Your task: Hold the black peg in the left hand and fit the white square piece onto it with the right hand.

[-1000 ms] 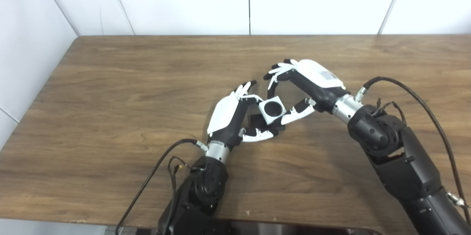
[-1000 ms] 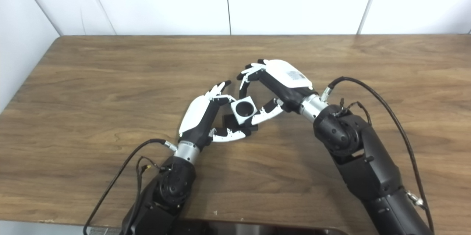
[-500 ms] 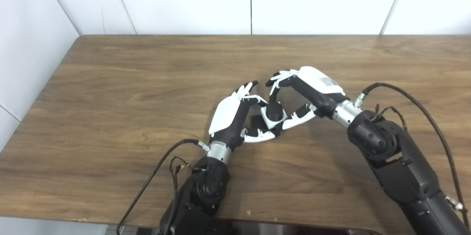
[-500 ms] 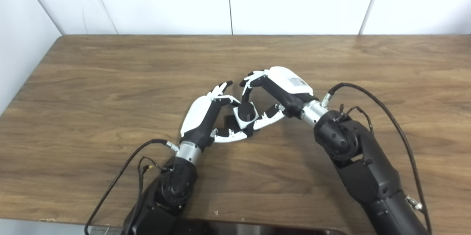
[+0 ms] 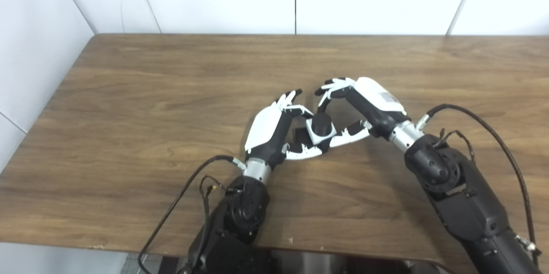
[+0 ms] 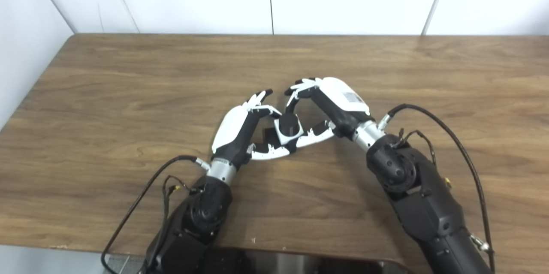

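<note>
My left hand (image 5: 271,130) is shut on the black peg, whose dark base (image 5: 299,135) shows between its fingers and thumb, low over the table. The white square piece (image 5: 324,136) sits over the peg, and the peg's round black top (image 5: 321,122) fills the piece's hole. My right hand (image 5: 368,104) is shut on the white piece, with its thumb against the piece's right side and its fingers curled over the top. The same cluster shows in the right eye view, with the white piece (image 6: 286,134) between the left hand (image 6: 237,128) and the right hand (image 6: 336,103).
The brown wooden table (image 5: 150,94) meets white walls at the back and left. Black cables run from both wrists along the forearms (image 5: 472,111). The table's front edge (image 5: 107,246) is close to my body.
The right hand has lowered the white piece onto the peg; its hole, empty before, now holds the black peg top. The camera has tilted a little, so the whole picture has shifted.
</note>
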{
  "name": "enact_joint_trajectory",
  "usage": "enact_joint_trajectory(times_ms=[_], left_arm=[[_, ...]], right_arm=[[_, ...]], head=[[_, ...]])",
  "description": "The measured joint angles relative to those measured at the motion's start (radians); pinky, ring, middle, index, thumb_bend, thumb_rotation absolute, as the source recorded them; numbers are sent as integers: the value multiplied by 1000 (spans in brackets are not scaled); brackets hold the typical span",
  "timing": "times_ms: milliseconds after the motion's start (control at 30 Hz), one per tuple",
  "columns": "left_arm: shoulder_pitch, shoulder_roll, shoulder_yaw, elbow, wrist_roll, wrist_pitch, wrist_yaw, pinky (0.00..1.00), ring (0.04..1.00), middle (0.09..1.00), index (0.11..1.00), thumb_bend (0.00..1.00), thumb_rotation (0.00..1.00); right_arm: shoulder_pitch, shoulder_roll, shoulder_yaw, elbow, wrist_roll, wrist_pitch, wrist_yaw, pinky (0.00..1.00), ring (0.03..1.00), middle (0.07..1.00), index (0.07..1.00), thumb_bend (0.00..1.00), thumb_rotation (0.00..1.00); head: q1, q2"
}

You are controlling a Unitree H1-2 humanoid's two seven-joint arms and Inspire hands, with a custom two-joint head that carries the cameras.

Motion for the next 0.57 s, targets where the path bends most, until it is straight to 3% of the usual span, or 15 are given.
enact_joint_trajectory(times_ms=[133,200,367,567], left_arm=[[0,0,-1,-2,0,3,0,1000,1000,974,490,517,86],[1,-1,-1,-4,0,4,1,1000,1000,974,490,517,85],[3,-2,-2,-6,2,6,2,1000,1000,969,489,518,85],[9,-9,-4,-6,2,4,11,1000,1000,967,489,518,84]], right_arm=[[-2,-35,32,-35,-51,95,58,971,976,927,925,911,423],[9,-52,36,-36,-72,137,77,960,979,940,961,933,431],[41,-62,30,-66,-98,152,68,960,978,940,964,951,434],[107,-33,-44,-104,-101,192,11,947,967,934,950,945,425]], head=[[-3,6],[-9,8],[-12,6],[-17,3]])
